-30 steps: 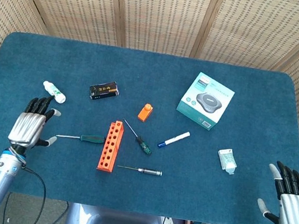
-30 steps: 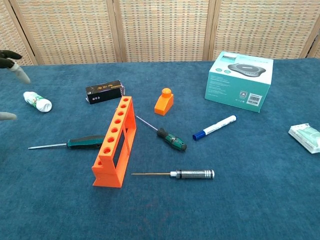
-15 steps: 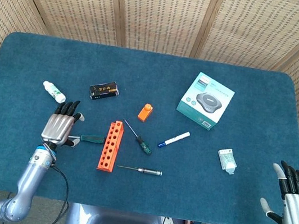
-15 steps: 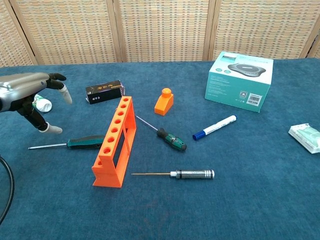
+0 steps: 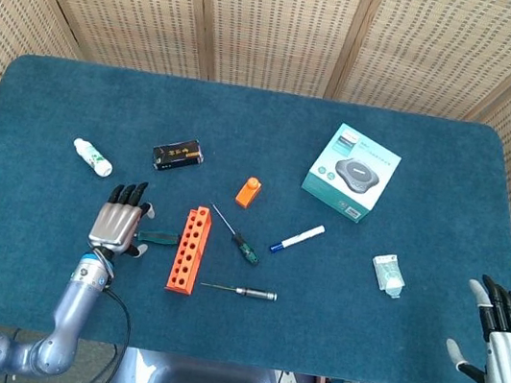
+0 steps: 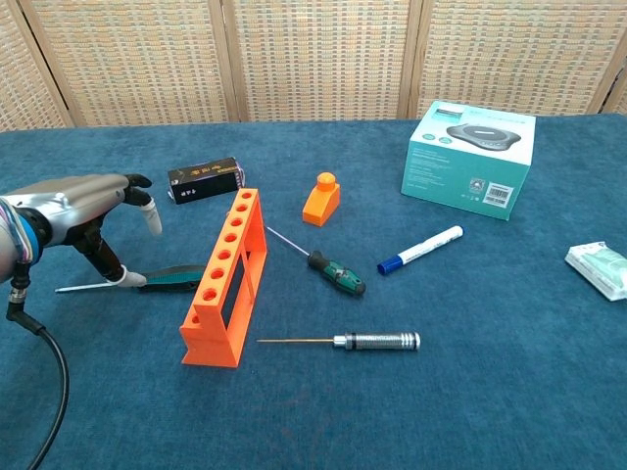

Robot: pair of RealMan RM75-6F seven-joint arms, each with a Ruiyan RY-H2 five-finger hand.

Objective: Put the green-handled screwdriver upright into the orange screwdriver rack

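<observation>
The green-handled screwdriver (image 5: pixel 160 237) (image 6: pixel 172 277) lies flat on the blue table just left of the orange rack (image 5: pixel 188 249) (image 6: pixel 226 278), with its thin shaft pointing left. My left hand (image 5: pixel 119 223) (image 6: pixel 81 209) hovers over the shaft with fingers spread. Its thumb tip (image 6: pixel 123 278) is down at the point where shaft meets handle, and nothing is gripped. The rack stands with its row of holes empty. My right hand (image 5: pixel 504 343) hovers open at the table's front right corner, seen only in the head view.
A second screwdriver with a green and black handle (image 5: pixel 245 246) (image 6: pixel 338 274) lies right of the rack. A silver precision screwdriver (image 6: pixel 377 341), a blue-capped marker (image 6: pixel 421 249), an orange block (image 6: pixel 321 199), a black box (image 6: pixel 203 179), a teal carton (image 6: pixel 472 159), a white bottle (image 5: pixel 93 157) and a white packet (image 5: pixel 387 274) are scattered around.
My left hand has travelled right and slightly toward the front of the table, from beside the white bottle to over the screwdriver's shaft. The right hand has barely moved.
</observation>
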